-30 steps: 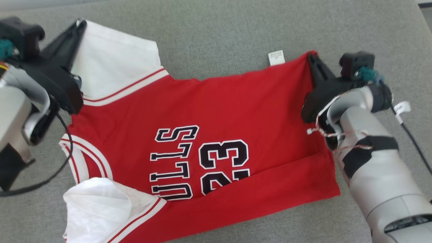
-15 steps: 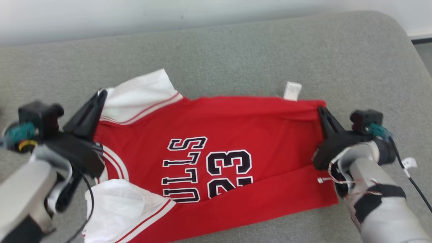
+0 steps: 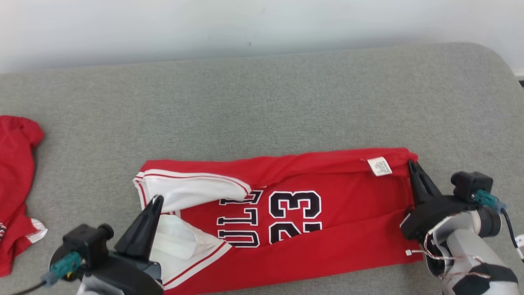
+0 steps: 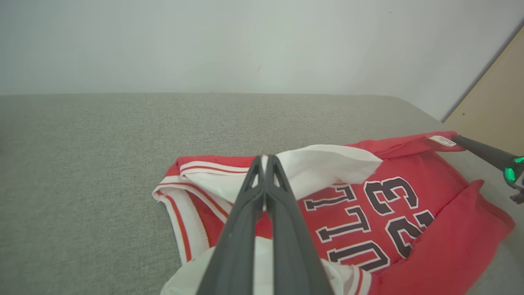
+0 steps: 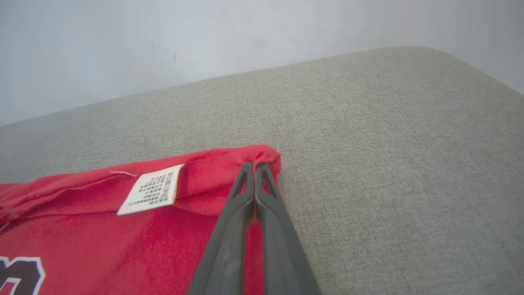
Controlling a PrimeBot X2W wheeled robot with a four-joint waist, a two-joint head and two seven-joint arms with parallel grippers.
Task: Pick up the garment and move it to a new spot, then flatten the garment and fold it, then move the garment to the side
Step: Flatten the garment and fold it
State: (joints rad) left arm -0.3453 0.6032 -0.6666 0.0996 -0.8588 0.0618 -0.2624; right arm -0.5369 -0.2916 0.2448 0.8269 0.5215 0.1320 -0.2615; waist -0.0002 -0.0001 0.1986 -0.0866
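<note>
A red jersey [image 3: 348, 213] with a black "23" and white lining lies across the grey cushion, its far edge doubled over towards me. At the lower left, my left gripper [image 3: 157, 199] is shut on the white lining of the folded-over far left corner; the left wrist view shows its tips [image 4: 265, 158] pinching that white cloth. Over on the right, my right gripper [image 3: 411, 164] is shut on the jersey's far right corner. In the right wrist view, my right gripper [image 5: 254, 165] clamps red cloth beside a white label [image 5: 151, 194].
A second red garment [image 3: 16, 184] lies at the left edge of the grey cushion [image 3: 266, 102]. A pale wall runs behind the cushion, whose right end is rounded. A wooden panel [image 4: 499, 102] stands at the right in the left wrist view.
The head camera has tilted up. Both grippers have drawn the jersey's far edge towards the near side, folding it over the upper part of the lettering.
</note>
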